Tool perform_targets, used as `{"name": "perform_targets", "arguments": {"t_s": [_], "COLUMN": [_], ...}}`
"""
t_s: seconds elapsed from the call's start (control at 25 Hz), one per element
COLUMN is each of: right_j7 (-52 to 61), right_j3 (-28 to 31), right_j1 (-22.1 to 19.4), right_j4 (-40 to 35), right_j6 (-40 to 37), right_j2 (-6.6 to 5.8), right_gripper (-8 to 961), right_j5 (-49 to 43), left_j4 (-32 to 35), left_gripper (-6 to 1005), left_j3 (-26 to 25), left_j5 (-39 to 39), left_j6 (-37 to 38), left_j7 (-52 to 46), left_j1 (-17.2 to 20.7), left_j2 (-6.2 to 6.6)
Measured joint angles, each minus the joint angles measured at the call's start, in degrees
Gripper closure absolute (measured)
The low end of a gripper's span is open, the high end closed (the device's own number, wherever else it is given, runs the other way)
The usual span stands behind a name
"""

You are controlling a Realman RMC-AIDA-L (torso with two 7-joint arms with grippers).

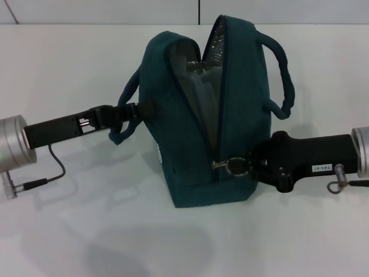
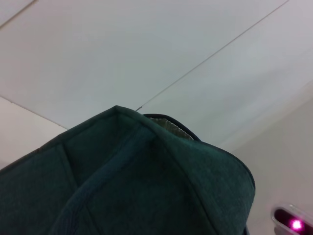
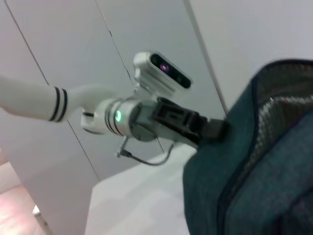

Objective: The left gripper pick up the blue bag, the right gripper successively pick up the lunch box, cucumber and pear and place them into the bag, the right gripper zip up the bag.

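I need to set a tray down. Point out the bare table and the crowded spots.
The white table is bare in front of the blue bag, and on its far side beyond the handles. The middle is crowded: the left pincer at one handle, the right pincer at the zipper pull.

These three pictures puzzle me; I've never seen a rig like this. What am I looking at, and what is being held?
It is a robot with two arms, each ending in a black claw. The wide picture comes from a camera on its head; the other two come from cameras on its wrists. On the white table stands the blue bag, its zipper mostly open, silver lining showing. The left gripper holds the bag's side at a handle. The right gripper is at the zipper's metal ring pull, low on the bag. The right wrist picture shows the left arm across the bag.
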Motion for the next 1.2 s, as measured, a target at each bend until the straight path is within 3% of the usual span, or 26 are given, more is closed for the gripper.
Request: {"name": "perform_targets", "arguments": {"t_s": [0.12, 0.44, 0.84, 1.2], "right_j7": [2.52, 3.68, -0.73, -3.52], "right_j3": [0.01, 0.01, 0.57, 0.28], "right_j1": [0.18, 0.4, -5.5, -3.72], "right_j4": [-1.05, -2.06, -12.26, -12.3], "right_j6": [0.94, 3.56, 3.22, 0.26], "right_j2": [-0.25, 0.78, 1.47, 1.59], "right_gripper": [932, 931, 929, 928], "right_j5": [-2.52, -6.89, -2.82, 0.23], "left_j4": [0.0, 0.0, 0.0, 0.01], "left_gripper": [801, 795, 787, 780], "left_j3": [0.0, 0.0, 0.0, 0.02], "left_j5": [0.05, 0.07, 0.05, -0.02], "left_j6": [0.02, 0.08, 0.14, 0.89], "left_j7": [0.01, 0.04, 0.04, 2.79], "left_j1": [0.0, 0.18, 0.25, -0.17], "left_j2": [-0.01, -0.09, -0.09, -0.25]}}
